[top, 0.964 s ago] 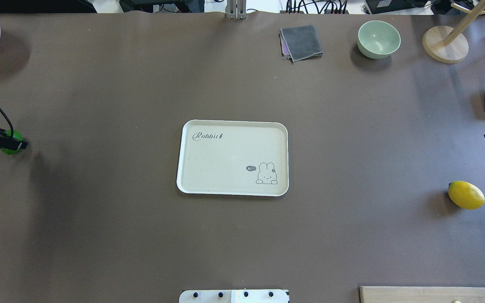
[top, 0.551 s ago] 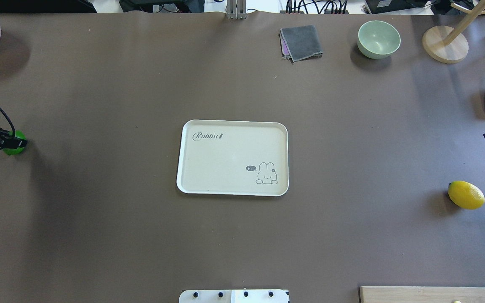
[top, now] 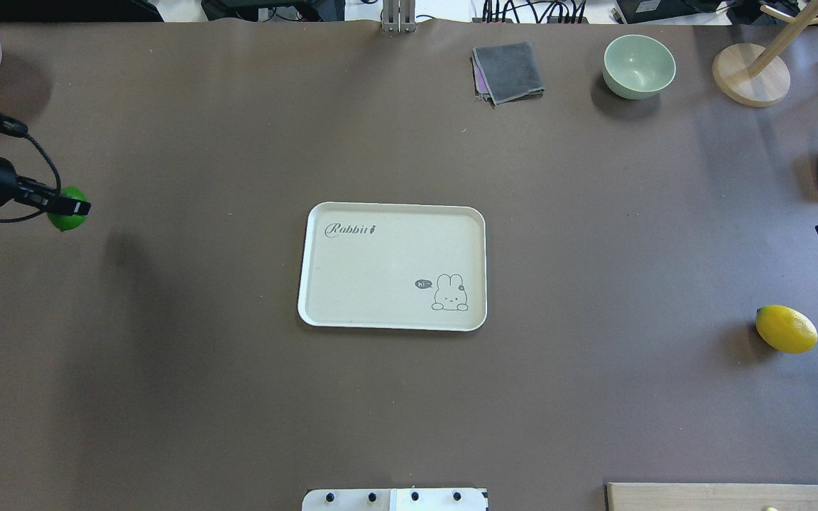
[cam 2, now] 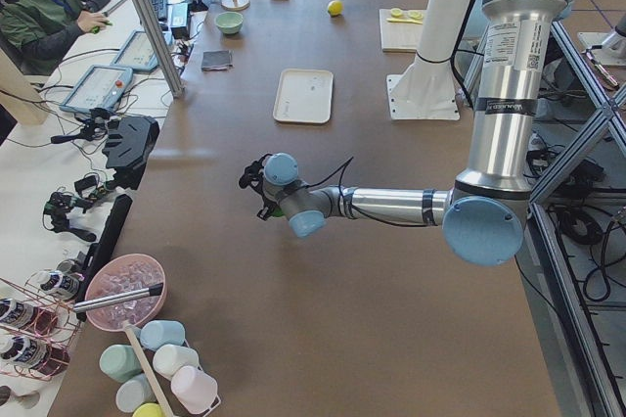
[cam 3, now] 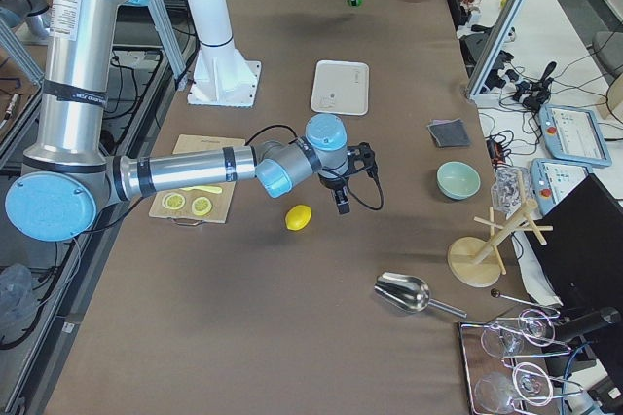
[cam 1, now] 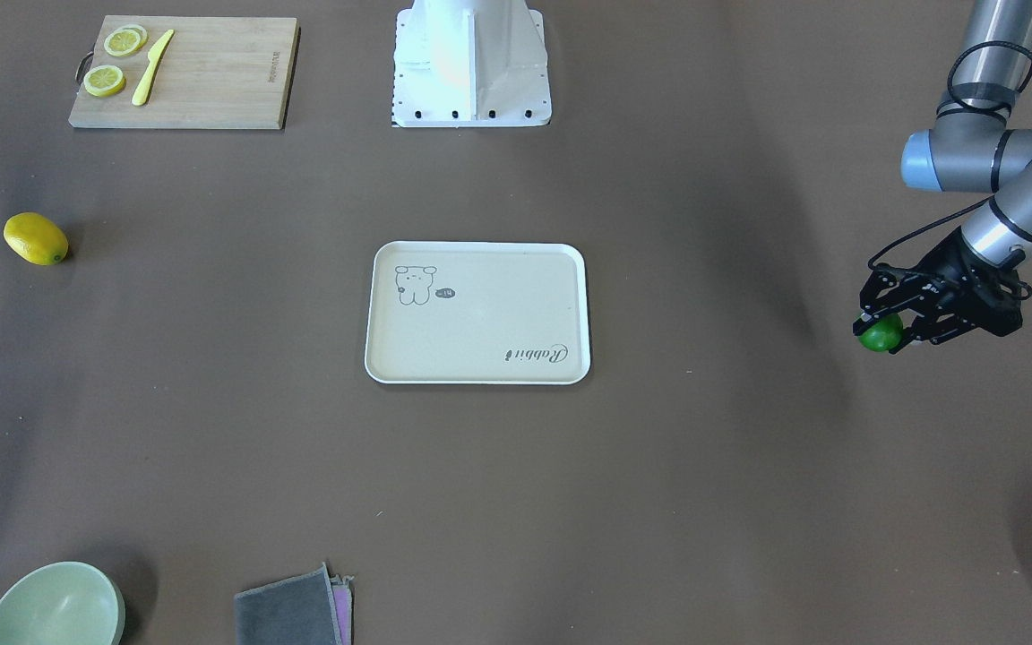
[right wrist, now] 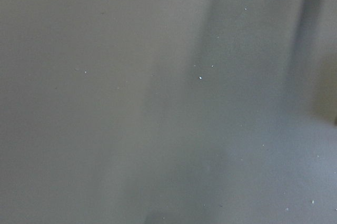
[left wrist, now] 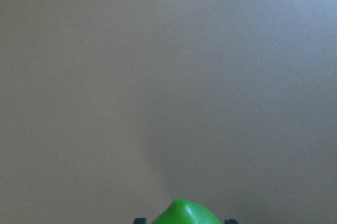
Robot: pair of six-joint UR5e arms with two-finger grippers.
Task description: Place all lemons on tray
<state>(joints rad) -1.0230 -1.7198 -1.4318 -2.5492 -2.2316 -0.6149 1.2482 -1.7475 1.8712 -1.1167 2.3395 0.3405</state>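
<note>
- The left end effector (cam 1: 883, 328) is closed on the green lemon (cam 1: 880, 339), with one finger on either side of the fruit.
- The green lemon is at the robot's left edge of the surface (top: 238, 397), well apart from the tray (top: 391, 206).
- The yellow lemon (top: 786, 329) rests on the surface at the robot's right, well apart from the tray.
- The right end effector (cam 3: 340, 204) is near the yellow lemon and apart from it. It is open.
</note>
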